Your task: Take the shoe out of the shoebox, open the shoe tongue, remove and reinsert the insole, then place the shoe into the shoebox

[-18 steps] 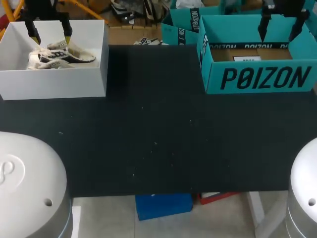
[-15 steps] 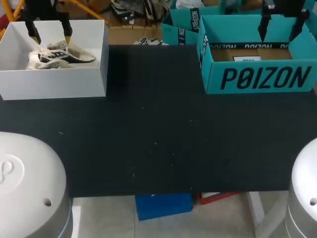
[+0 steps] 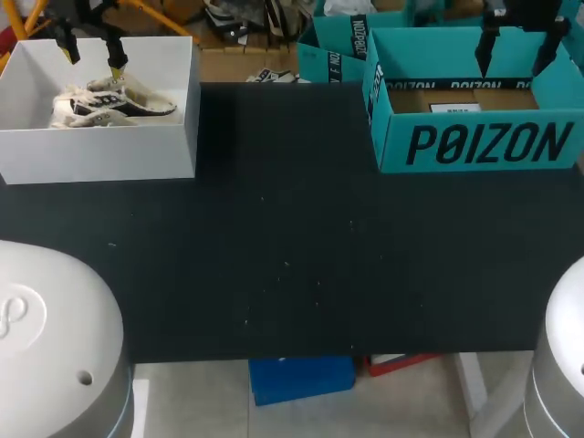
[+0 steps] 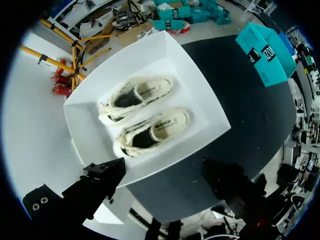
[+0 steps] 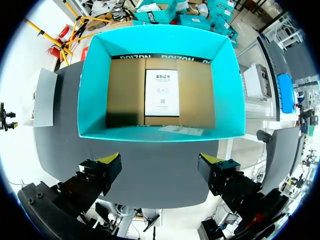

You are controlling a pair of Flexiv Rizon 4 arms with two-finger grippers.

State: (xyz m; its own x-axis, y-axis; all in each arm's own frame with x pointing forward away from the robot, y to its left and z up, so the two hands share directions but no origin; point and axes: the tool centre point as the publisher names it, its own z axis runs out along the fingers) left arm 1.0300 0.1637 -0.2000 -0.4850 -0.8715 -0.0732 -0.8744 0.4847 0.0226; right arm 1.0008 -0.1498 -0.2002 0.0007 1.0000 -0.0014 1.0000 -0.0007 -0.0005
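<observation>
Yellow-tipped and spread wide, the left gripper (image 3: 91, 57) is hanging over the back part of the white box (image 3: 100, 155), gripping nothing and touching nothing. In the left wrist view its two dark fingers are standing far apart, with only the box's near edge and a strip of the black table (image 3: 292, 255) showing between them. The shoes (image 4: 152, 131), cream with dark insides, are lying side by side on the floor of that box, soles down and openings up, ahead of the fingers and clear of them. The left arm is coming in over the far left corner of the table and is pointing the gripper down into the box from above. The right gripper (image 3: 518, 41) is likewise standing open to a wide gap and is carrying nothing. It is hovering above the near side of the teal shoebox (image 3: 474, 137), and the right arm is aiming it straight down. The right wrist view is looking into that shoebox, where a white sheet of paper (image 5: 161, 92) is lying on the brown cardboard floor, and the yellow tips are showing on the near side of the box, over bare table. The white box is sitting at the table's far left and the teal shoebox at its far right, well apart from each other.
</observation>
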